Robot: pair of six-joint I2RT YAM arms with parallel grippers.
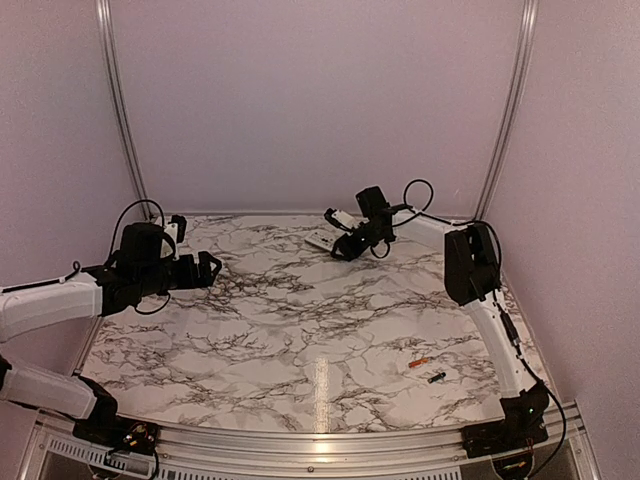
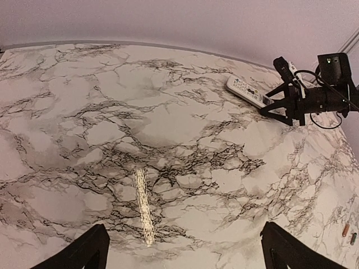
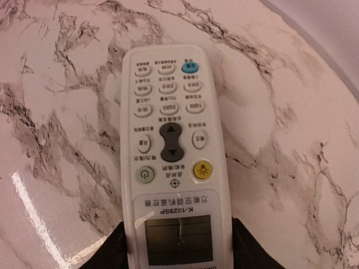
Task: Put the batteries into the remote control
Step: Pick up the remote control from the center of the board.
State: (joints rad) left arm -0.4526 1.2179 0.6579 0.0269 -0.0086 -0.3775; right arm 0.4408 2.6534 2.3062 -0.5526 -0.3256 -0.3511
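Pickup step: the right gripper (image 3: 178, 252) is straddling the face-up remote control (image 3: 171, 162), jaws' hold unconfirmed; the left gripper (image 1: 207, 268) is hanging wide, empty. Next: securing it, then flipping it.

Right tool (image 1: 346, 246) at the remote control (image 1: 320, 241); batteries (image 1: 418, 362) well apart, nearer front.

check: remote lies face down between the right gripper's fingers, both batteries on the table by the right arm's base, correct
No: the remote control lies face up, buttons and screen showing in the right wrist view. The right gripper does straddle it; the batteries are on the table by that arm's base.
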